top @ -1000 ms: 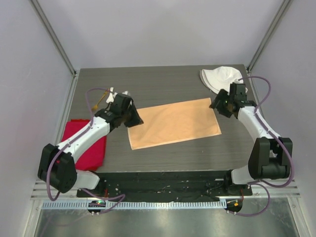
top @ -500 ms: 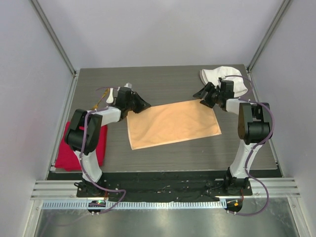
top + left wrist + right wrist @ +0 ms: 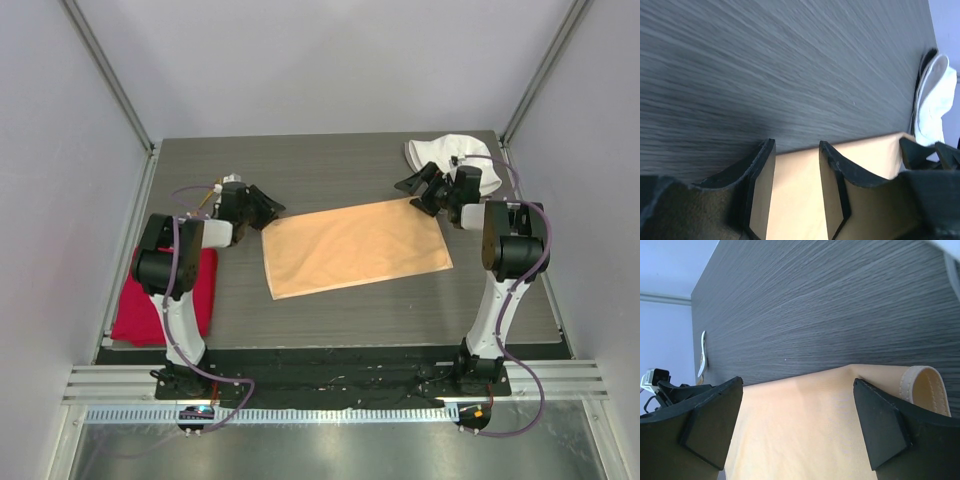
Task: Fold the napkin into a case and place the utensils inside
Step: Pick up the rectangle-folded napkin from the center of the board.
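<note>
- napkin lies flat mid-counter as a rectangle. Long axis runs left-right, with the right end swung a little farther from the bases.
- Key relation: both sets of jaws sit on its far long edge, one per corner. The cloth extends from each toward the bases and toward the other arm.
- left arm is on the far-left corner. The left jaws are parted with a narrow gap; cloth shows flat between them, not pinched.
- right arm is on the far-right corner. The right jaws are spread wide, straddling the edge and holding nothing.
- Each arm is nearest its own corner, so I'd expect a two-corner pinch and a fold toward the near edge.
- Surface: counter is a dark, smooth wood grain, and the cloth is thin and hugs it. The doubled hem curls up at the right corner, likely the easier purchase.
- Room:
  - white hat is just behind the right jaws.
  - red cloth lies by the left arm, apart from the napkin.
  - white spoon is beyond the left jaws; I can't make out the fork.
</note>
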`<state>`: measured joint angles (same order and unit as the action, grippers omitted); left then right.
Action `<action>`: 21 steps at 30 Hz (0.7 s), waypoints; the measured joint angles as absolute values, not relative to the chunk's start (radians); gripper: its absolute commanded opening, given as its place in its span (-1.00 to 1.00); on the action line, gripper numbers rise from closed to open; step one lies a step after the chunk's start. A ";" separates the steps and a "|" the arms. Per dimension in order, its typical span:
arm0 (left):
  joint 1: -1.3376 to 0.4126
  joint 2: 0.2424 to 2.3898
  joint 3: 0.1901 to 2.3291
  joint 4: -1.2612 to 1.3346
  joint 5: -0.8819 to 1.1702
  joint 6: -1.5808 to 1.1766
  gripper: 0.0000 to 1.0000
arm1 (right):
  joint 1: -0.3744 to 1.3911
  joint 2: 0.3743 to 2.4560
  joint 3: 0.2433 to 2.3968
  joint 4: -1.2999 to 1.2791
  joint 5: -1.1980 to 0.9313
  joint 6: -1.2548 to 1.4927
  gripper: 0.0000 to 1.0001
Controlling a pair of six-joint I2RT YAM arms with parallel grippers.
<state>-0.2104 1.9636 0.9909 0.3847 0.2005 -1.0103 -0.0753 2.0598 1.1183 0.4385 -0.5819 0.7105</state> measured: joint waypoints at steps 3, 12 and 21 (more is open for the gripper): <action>-0.180 1.964 0.996 0.393 0.197 -0.998 0.74 | -0.082 2.060 1.119 0.440 -0.582 0.710 0.99; -0.223 1.900 1.207 0.151 0.087 -0.787 0.70 | -0.051 2.019 1.121 0.374 -0.553 0.699 0.99; -0.395 1.775 1.118 0.298 0.167 -0.847 0.28 | 0.120 1.933 1.126 0.397 -0.526 0.749 0.99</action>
<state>-0.3950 1.7748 1.1175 0.2977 0.1665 -0.8474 0.1204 1.9327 1.1263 0.3969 -0.5259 0.7494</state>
